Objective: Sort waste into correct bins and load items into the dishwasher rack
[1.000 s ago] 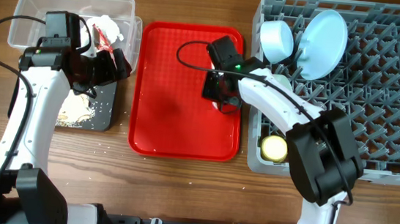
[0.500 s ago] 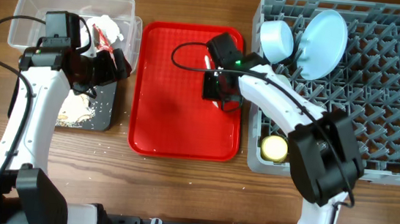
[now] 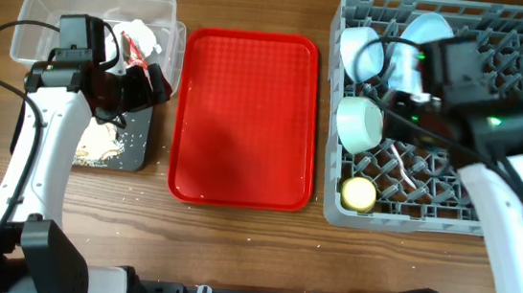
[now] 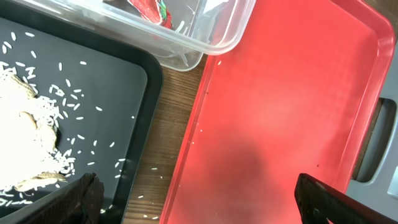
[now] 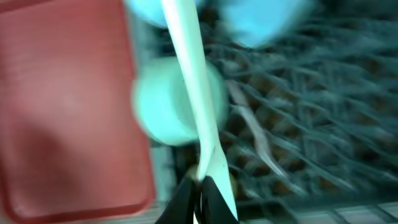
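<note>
My right gripper (image 5: 200, 186) pinches a white plastic utensil (image 5: 189, 81), type blurred, above the dishwasher rack (image 3: 518, 181) at 3 o'clock, ready for loading. My left gripper (image 4: 205, 199), at 9 o'clock, is spread wide and empty.

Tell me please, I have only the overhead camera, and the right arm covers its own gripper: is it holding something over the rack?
Observer: Yes. In the right wrist view the right gripper is shut on the head end of a white plastic utensil; too blurred to tell fork from spoon.
Operator: And the left gripper, is it empty?
Observer: The left wrist view shows it wide open, nothing between its fingers.
Operator: Is the red tray clean?
Observer: Not fully. The left wrist view shows a few rice-like bits along its edge nearest the black tray.
</note>
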